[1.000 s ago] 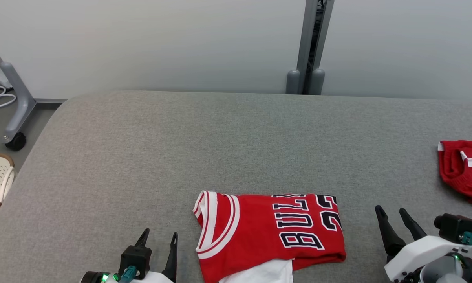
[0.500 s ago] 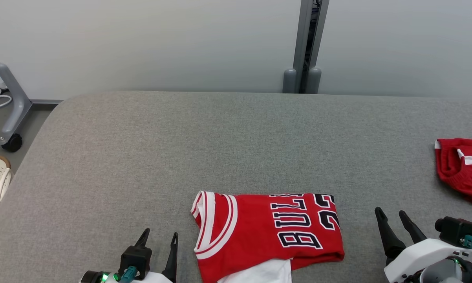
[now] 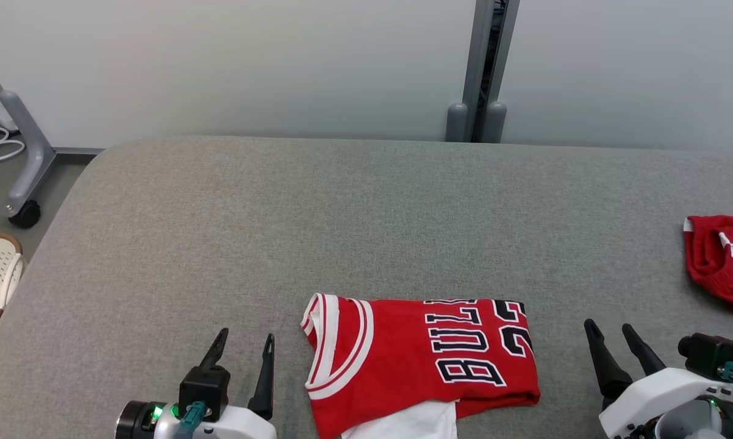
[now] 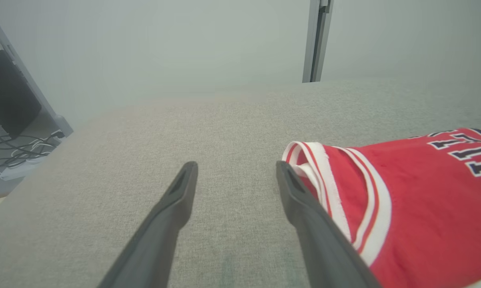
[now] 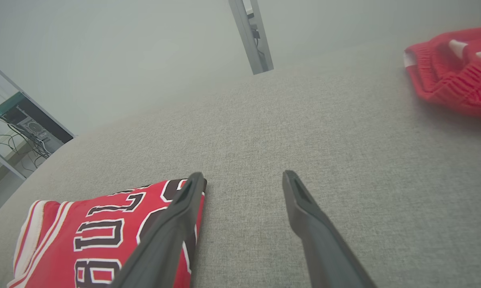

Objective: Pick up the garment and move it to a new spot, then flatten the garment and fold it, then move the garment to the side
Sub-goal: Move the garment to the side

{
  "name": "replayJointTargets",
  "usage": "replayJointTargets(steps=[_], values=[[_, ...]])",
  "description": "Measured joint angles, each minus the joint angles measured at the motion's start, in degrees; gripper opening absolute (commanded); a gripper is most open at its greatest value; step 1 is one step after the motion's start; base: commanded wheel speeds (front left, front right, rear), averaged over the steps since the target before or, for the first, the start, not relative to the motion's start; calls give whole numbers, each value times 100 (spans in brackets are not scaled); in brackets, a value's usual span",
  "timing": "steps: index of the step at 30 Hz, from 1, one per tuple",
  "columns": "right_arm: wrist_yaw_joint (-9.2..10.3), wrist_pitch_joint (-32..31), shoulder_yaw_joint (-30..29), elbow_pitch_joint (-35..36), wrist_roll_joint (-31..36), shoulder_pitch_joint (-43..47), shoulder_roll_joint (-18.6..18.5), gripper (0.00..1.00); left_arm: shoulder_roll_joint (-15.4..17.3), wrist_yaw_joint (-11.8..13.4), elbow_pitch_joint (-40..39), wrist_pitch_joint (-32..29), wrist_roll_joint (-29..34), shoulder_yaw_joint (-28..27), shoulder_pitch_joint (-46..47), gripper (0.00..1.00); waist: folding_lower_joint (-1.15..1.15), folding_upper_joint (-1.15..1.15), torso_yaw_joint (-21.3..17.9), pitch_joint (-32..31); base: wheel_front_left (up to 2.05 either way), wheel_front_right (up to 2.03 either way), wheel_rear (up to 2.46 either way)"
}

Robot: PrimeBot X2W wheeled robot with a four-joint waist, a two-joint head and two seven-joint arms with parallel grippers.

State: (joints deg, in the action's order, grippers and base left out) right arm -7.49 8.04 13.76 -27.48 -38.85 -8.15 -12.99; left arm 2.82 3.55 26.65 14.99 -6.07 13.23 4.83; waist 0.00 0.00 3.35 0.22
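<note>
red jersey (image 3: 421, 366) lying folded on grey table (image 3: 366, 213), close to its near edge; white cloth (image 3: 415, 424) showing under near side of jersey; left gripper (image 3: 247, 335) just beside collar end, jaws spread wide, empty; right gripper (image 3: 607, 325) near number end, apart from cloth, jaws spread wide, empty; red shorts (image 3: 723, 262) bunched at far right, well apart.

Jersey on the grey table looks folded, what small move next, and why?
Probably ease the left hand right to the jersey at its collar edge: it lies folded, and that hand and the right hand stand open and empty, so only moving it aside remains.
</note>
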Motion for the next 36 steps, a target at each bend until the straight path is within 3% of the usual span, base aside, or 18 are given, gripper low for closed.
replayJointTargets(steps=[6, 17, 23, 32, 33, 34, 35, 36], values=[[0, -626, 364, 264, -608, -10, -41, 100, 1, 5, -231, 0, 52, -37, 1, 100, 0, 0, 41, 127, 0, 0, 0], [1, -2005, 1054, 465, -2197, -353, -771, 100, 1, -20, -245, 0, 102, 29, 108, 100, 0, 0, 207, 443, 0, 0, 0], [1, -2476, 1276, 328, -2966, -604, -784, 100, 1, -21, -199, 0, 121, 79, 168, 100, 0, 0, 379, 550, 0, 0, 0], [1, -2564, 1680, 16, -3377, -995, -722, 100, 0, -22, -166, 0, 144, 115, 237, 100, 0, 0, 582, 597, 0, 0, 0], [1, -2564, 1726, -9, -3405, -1037, -701, 80, 0, -22, -164, 0, 144, 121, 237, 100, 0, 0, 596, 597, 0, 0, 0], [1, -2560, 1789, -31, -3439, -1075, -690, 40, 0, -23, -160, 0, 144, 125, 237, 100, 0, 0, 608, 595, 0, 0, 0], [1, -2558, 1853, -46, -3441, -1109, -686, 10, 1, -23, -159, 0, 144, 131, 237, 100, 0, 0, 616, 594, 0, 0, 0], [1, -2541, 1917, -51, -3440, -1137, -693, 0, 0, -22, -158, 0, 144, 135, 237, 100, 0, 0, 623, 593, 0, 0, 0]])
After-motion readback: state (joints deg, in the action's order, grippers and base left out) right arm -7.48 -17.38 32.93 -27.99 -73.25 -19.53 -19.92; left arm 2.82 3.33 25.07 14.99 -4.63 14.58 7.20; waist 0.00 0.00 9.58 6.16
